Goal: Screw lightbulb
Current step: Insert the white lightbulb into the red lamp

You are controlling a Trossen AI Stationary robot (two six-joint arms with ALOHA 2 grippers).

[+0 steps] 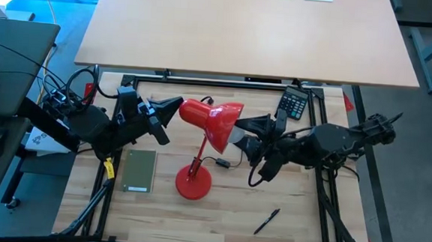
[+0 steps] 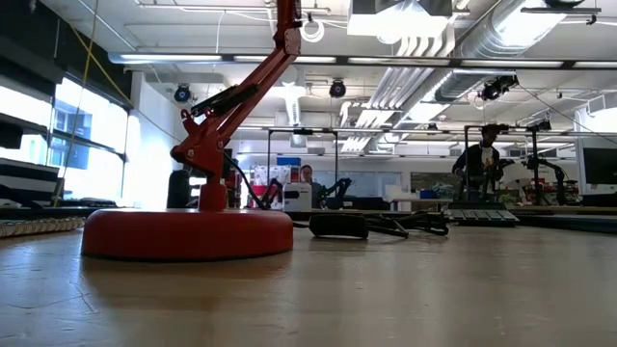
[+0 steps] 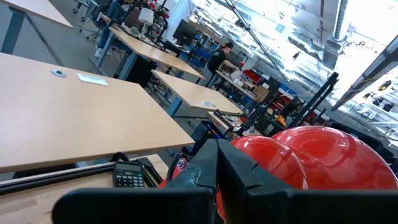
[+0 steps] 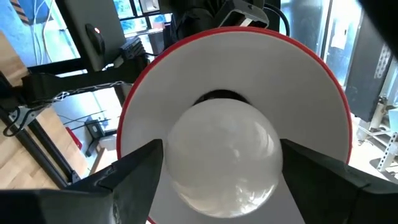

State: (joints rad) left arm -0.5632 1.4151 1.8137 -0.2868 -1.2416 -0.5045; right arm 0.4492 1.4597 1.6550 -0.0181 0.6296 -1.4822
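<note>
Tabletop: right pincer (image 4: pixel 217 168) flanking lightbulb (image 4: pixel 222 158) (inside shade (image 4: pixel 186 74))
</note>
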